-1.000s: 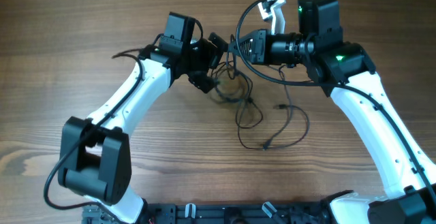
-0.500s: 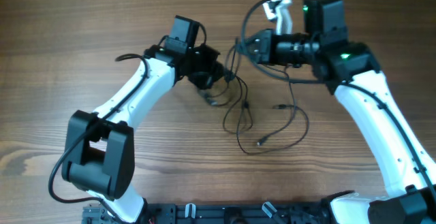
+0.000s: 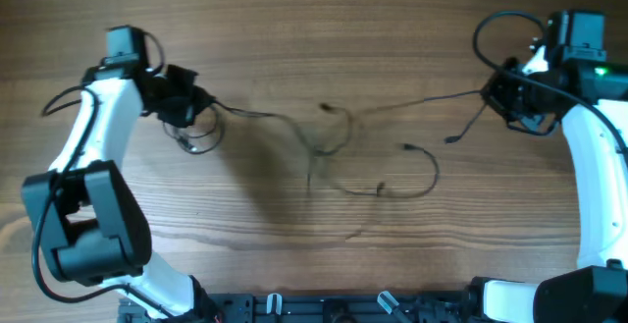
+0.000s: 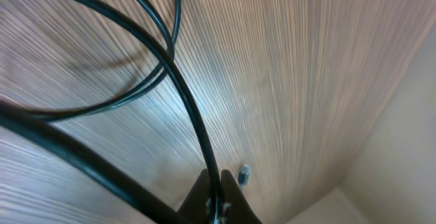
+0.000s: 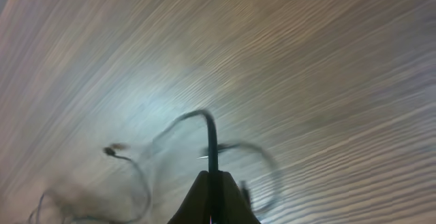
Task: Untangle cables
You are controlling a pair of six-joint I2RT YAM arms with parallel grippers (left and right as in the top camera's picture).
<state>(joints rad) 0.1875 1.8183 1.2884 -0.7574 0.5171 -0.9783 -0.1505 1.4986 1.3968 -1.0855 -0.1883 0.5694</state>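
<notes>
Thin black cables [image 3: 329, 132] lie stretched and blurred across the middle of the wooden table. My left gripper [image 3: 192, 105] is at the far left, shut on one cable [image 4: 185, 94] that forms a small loop [image 3: 199, 138] beside it and runs right toward the middle. Its fingertips [image 4: 199, 191] pinch that cord. At the far right, my right gripper [image 3: 506, 94] is shut on another cable [image 5: 212, 137] that trails left to the loose strands. A third cable [image 3: 417, 166] curves on the table right of centre, with a plug end [image 3: 405, 148] showing.
A thick black arm cable [image 4: 75, 159] crosses the left wrist view, and another [image 3: 496, 28] arcs above the right arm. The arm bases [image 3: 334, 308] line the front edge. The table's pale edge [image 4: 395, 149] shows in the left wrist view.
The left gripper has shut on a cable. Both arms have swung apart, left arm to the far left and right arm to the far right, drawing the bunched cables out across the table.
</notes>
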